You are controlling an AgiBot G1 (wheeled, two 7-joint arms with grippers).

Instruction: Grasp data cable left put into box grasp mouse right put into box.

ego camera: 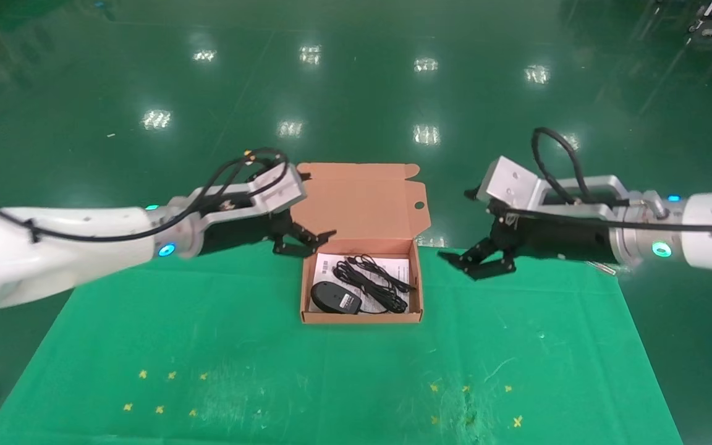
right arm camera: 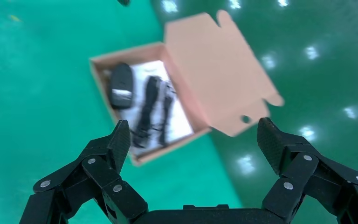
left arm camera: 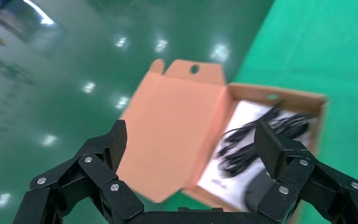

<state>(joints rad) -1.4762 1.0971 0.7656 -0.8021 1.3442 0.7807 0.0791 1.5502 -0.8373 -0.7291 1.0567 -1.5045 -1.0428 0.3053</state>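
Box (ego camera: 361, 272) sits open at the far middle of my green table (ego camera: 207, 346), its hinged lid (ego camera: 359, 201) standing up and leaning away from me, with the round hole near the lid's right edge. Inside, on the white printed sheet (ego camera: 393, 267) lining the bottom, I find both items already placed. Mouse (ego camera: 334, 298) lies in the near-left part of the box, white label facing up. Data cable (ego camera: 373, 281) lies as a loose black bundle across the middle and right of the box floor, just beside the mouse; I cannot tell where the mouse's own cord ends and the bundle begins. My left gripper (ego camera: 301, 242) hangs above the table's far edge, just off the box's left wall and near the lid, jaws spread wide and holding nothing. The left wrist view confirms this: left gripper (left arm camera: 190, 140) shows both fingers (left arm camera: 114, 142) well apart, with the lid and box interior visible between them. My right gripper (ego camera: 481, 259) hangs over the table on the box's right side, somewhat apart from the right wall, jaws likewise wide apart and empty. In the right wrist view, right gripper (right arm camera: 193, 140) frames the open box (right arm camera: 98, 63) from farther off, with the mouse (right arm camera: 121, 86) and data cable (right arm camera: 151, 109) lying side by side on the sheet. Small yellow marks (ego camera: 164, 392) dot the table's near portion on both sides.
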